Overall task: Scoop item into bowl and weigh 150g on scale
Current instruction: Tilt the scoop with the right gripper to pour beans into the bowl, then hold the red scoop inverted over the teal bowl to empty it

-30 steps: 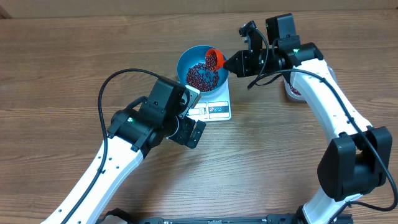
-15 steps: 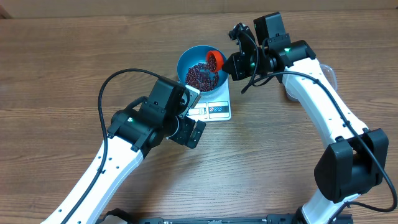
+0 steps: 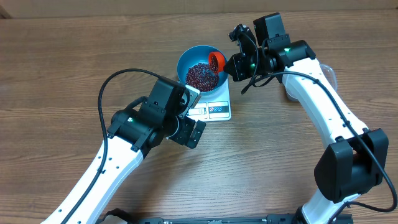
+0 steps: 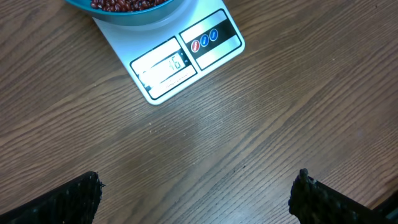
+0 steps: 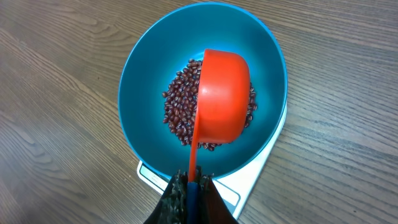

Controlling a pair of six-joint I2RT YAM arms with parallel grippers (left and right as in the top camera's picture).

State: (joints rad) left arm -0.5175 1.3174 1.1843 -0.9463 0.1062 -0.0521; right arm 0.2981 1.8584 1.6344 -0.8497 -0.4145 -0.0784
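Right gripper (image 5: 189,190) of mine is clenched on the orange scoop (image 5: 222,93) by its handle, long axis running left over the blue bowl (image 5: 143,68) on the scale (image 4: 186,53), cup tipped above the beans (image 5: 177,109) inside; my left gripper (image 4: 196,199) gapes beside the scale.

The only legible marking is on the small flat white rectangular kitchen scale (image 4: 152,38). Its pale display window (image 4: 163,66) shows faint dark digits, seen at a slant, that look like "16". Anything else in the window is too dim to make out. Beside it, the dark button panel (image 4: 210,38) carries three small round signs (image 4: 204,41), one red and two blue, each with a pale stroke too small to read.
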